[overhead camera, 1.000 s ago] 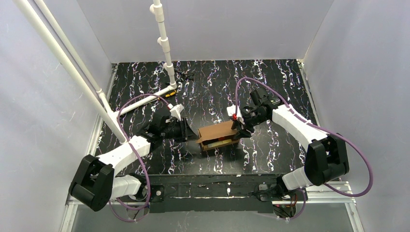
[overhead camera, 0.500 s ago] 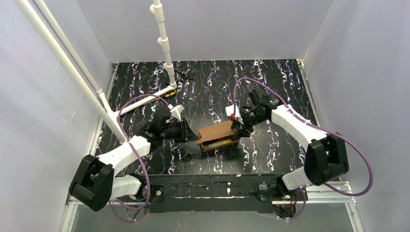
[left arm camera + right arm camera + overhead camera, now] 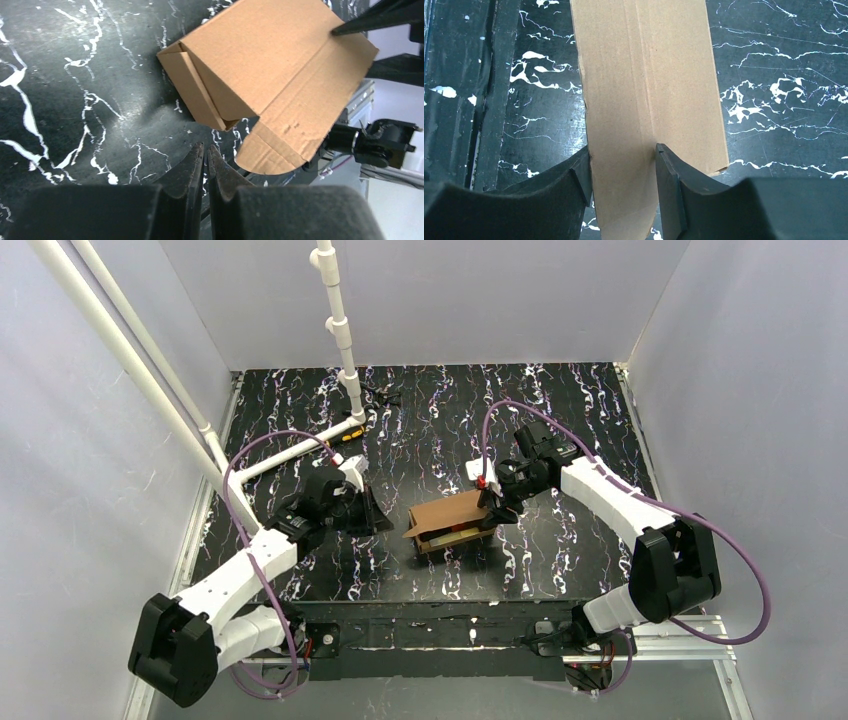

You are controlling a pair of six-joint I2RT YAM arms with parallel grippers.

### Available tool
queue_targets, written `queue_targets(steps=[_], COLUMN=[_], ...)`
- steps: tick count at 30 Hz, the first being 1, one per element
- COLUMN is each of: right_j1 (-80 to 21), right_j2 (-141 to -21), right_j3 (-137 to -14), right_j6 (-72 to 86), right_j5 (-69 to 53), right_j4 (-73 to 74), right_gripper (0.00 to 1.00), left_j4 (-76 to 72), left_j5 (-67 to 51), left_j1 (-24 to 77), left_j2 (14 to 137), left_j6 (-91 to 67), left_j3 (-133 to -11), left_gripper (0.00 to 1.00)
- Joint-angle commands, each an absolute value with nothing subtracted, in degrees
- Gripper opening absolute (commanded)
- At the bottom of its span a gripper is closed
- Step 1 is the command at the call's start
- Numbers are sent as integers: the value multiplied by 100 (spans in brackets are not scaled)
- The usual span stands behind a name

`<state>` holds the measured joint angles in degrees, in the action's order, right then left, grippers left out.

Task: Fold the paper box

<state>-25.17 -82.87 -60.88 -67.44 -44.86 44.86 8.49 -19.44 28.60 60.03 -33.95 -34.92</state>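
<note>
The paper box (image 3: 450, 520), a brown cardboard mailer with its lid flap partly down, lies on the black marbled table (image 3: 560, 410) between both arms. My right gripper (image 3: 492, 508) is at its right end. In the right wrist view the lid flap (image 3: 644, 75) runs between the two fingers (image 3: 622, 150), which are part open. My left gripper (image 3: 383, 523) sits a short way left of the box, not touching it. In the left wrist view its fingers (image 3: 205, 147) are together with nothing between them, and the box's open left end and rounded tab (image 3: 260, 55) lie just ahead.
A white pipe frame (image 3: 345, 350) stands at the back left, with a crossbar running along the table's left side. A small black-and-orange marker (image 3: 350, 436) lies by the pipe's foot. Grey walls close in the table on three sides.
My left arm has pulled back to the left, away from the box's left end, and its jaws have closed. The right gripper and the box have stayed put.
</note>
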Motion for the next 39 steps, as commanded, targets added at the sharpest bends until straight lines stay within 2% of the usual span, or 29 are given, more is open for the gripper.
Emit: queue_targets(steps=[1, 7, 14, 24, 39], right_j1=[-2549, -2556, -2590, -2748, -2760], right_j2=[-8306, -8323, -8336, -8297, -8059], right_j3=[-6051, -6047, -6010, -5955, -5772], right_j6=[-6689, -6657, -6491, -6393, -6333], right_j5=[-4526, -4508, -4403, -4249, -4074], right_j4=[4435, 4402, 4228, 4038, 3740], right_gripper=[55, 54, 50, 41, 36], left_j4=[557, -249, -256, -352, 293], left_j5=[-2730, -3637, -3951, -3961, -3362], left_j1=[2860, 2878, 2951, 3076, 3076], left_j2=[5911, 6377, 6765, 6915, 6589], left_j6=[-3393, -3692, -3646, -3796, -4004], left_j3=[-3537, -3511, -3516, -3590, -3511], left_gripper=[5, 4, 3, 4, 3])
